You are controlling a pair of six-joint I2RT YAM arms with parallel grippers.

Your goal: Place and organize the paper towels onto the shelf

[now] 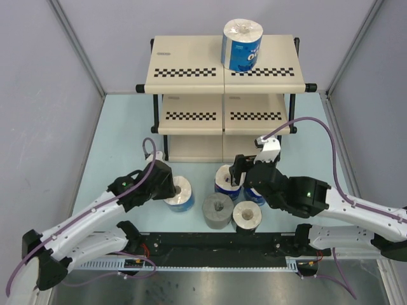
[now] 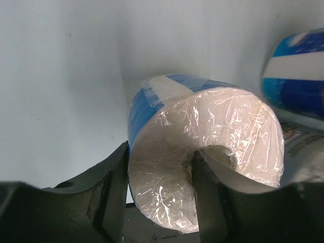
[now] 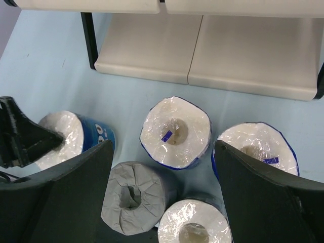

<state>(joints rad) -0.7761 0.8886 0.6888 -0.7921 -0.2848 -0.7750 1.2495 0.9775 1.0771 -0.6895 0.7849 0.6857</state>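
A white roll [image 1: 180,194] in a blue wrapper, with clear film over its end, stands on the table [image 1: 121,140] left of the other rolls [image 1: 217,210], in front of the shelf [image 1: 191,63]. Its axis is upright, core upward. The left gripper [image 1: 166,184] reaches down from the left, one finger [image 2: 205,192] in the core, the other outside the wall. It pinches the wall. The right gripper [image 3: 163,147] hangs spread wide over the cluster.

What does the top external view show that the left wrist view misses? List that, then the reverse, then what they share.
Top external only: the shelf, a blue-wrapped top roll on its highest board. Left wrist only: the left gripper straddling the wall of the left roll, one finger in its core. Both: the left roll, a neighbouring blue roll and the grey roll.
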